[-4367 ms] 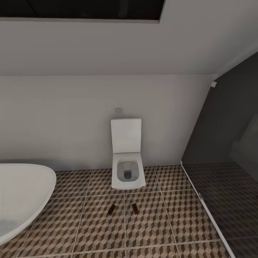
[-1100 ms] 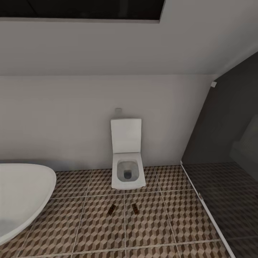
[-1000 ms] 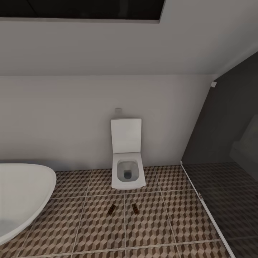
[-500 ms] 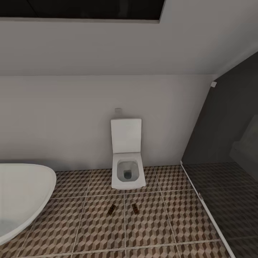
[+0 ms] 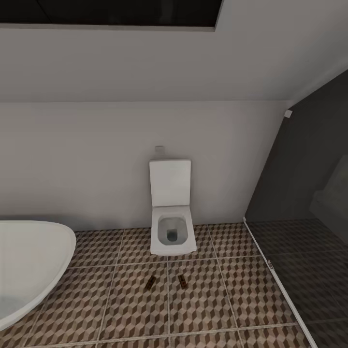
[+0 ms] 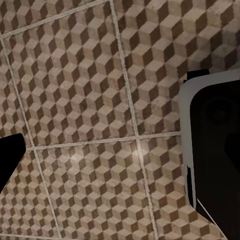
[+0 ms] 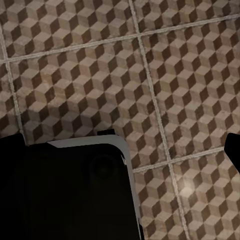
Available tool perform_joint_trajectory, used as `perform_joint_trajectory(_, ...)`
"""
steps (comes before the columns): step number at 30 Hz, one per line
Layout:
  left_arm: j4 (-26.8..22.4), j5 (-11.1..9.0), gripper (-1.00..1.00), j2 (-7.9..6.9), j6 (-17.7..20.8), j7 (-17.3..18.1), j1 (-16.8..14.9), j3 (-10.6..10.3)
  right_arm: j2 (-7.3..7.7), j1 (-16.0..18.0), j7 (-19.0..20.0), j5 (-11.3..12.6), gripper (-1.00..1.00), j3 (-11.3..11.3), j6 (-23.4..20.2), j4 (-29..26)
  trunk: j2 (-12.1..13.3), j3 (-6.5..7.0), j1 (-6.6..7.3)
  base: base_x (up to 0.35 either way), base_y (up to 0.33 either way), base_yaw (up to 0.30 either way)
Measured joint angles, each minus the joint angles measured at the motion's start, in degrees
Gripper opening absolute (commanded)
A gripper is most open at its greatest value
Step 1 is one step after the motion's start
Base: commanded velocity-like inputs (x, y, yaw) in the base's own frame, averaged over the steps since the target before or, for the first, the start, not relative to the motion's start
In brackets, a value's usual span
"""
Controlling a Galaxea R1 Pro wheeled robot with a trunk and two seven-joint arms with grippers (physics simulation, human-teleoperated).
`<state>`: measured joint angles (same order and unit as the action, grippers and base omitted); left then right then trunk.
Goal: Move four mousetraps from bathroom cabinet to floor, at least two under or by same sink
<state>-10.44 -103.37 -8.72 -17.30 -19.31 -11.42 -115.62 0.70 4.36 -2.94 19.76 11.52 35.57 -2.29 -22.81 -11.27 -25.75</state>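
Nothing's moved in the last few seconds, robot's just parked. Both wrist cams look down at bare floor (image 6: 85,100); can't tell how the jaws stand on either arm. Farther out, two mousetraps (image 5: 151,283) (image 5: 181,281) lie well ahead, before the toilet (image 5: 171,227). Probably two more to fetch.

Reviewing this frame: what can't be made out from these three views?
- Mousetraps: two lie on the bathroom floor before the toilet in the head view, too small for detail; any others are outside the frame.
- White basin: cut off by the picture's left edge, so sink or tub is unclear.
- Claw states: both wrist views show dark edge shapes over tile; open or shut cannot be judged.
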Motion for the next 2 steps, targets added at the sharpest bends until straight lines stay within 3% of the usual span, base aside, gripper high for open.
perform_joint_trajectory(2,0.0,0.0,1.0,0.0,0.0,0.0,0.0,0.0,0.0,0.0,0.0,0.03,1.0,-0.02,0.0,0.0,0.0,0.0,0.0,0.0,0.0,0.0)
